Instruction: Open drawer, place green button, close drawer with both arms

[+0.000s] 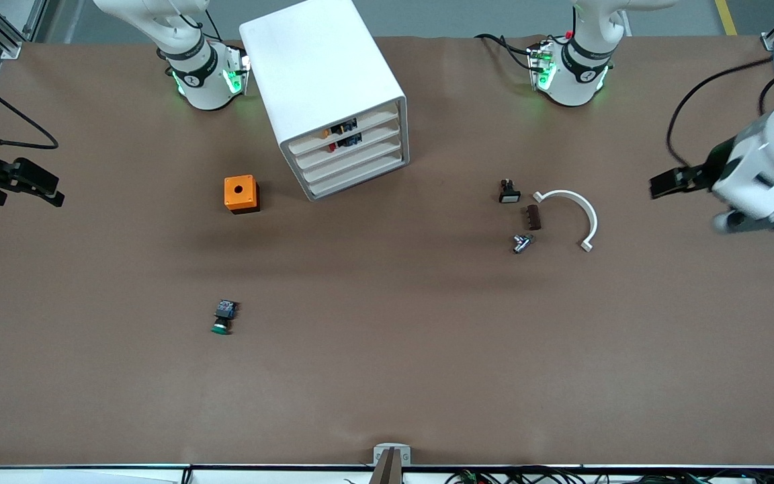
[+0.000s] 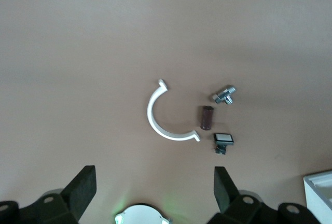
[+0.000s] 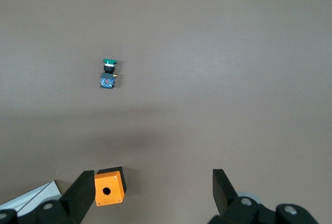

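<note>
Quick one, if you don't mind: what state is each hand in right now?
Left hand: open, holding nothing, up over the table's left-arm end.
Right hand: open, holding nothing, up over the table's right-arm end.

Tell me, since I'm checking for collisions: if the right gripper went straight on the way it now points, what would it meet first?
Probably just bare table. The right gripper, open, hangs high looking down at the tabletop; the orange cube sits by one finger and the button lies off to the side. Depth is hard to judge.
</note>
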`<move>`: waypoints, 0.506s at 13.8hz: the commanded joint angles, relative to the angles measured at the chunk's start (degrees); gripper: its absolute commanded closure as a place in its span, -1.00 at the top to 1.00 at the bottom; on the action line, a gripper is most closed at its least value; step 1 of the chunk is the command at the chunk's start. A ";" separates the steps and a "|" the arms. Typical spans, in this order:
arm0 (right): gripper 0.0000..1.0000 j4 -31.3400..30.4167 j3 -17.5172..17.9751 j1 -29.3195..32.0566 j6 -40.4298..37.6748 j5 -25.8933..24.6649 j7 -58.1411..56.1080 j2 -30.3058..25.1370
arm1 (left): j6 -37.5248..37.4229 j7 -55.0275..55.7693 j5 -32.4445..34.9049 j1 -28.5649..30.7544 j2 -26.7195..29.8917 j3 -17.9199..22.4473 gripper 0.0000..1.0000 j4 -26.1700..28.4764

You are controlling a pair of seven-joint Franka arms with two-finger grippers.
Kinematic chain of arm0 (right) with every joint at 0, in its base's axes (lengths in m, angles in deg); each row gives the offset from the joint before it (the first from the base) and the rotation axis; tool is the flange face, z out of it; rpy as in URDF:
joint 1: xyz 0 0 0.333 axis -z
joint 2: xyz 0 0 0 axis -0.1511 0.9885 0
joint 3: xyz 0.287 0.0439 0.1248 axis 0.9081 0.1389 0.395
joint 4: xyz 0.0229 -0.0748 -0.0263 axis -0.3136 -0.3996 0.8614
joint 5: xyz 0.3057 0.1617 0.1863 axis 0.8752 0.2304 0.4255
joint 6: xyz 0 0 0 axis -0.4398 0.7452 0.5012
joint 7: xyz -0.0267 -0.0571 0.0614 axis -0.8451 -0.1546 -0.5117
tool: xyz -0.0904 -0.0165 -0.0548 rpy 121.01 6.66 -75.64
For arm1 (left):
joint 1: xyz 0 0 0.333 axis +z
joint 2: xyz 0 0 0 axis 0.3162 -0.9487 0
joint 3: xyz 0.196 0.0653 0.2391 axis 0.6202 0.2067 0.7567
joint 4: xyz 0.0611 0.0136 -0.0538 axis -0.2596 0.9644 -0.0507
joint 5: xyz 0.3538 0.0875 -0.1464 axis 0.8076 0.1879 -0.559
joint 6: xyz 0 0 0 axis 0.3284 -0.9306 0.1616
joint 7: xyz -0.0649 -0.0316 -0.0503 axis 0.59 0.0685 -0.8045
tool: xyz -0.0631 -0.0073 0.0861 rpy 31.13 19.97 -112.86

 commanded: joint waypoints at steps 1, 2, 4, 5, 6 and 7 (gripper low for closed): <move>1.00 0.11 0.57 0.36 0.46 -0.97 -0.58 0.95 | -0.68 1.81 -1.17 -2.68 -7.68 -0.07 1.00 -4.25; 1.00 0.11 0.57 0.36 0.54 -0.88 -0.58 2.00 | -0.68 7.12 -1.26 -4.43 -10.40 -0.07 1.00 -5.57; 1.00 0.11 0.74 0.01 2.12 -0.70 -0.67 4.63 | -0.42 18.29 -1.52 -6.20 -14.80 -0.16 1.00 -7.15; 1.00 0.11 0.66 -1.30 3.61 -0.61 -0.49 5.95 | -0.25 21.39 -2.05 -7.59 -17.35 -0.33 1.00 -8.47; 1.00 0.11 0.65 -1.83 3.97 -0.61 -0.32 7.10 | -0.07 23.85 -2.40 -8.57 -19.29 -0.33 1.00 -9.18; 1.00 0.11 0.65 -2.88 4.23 -0.61 0.21 8.67 | 0.37 27.27 -2.49 -9.36 -21.22 -0.33 1.00 -9.71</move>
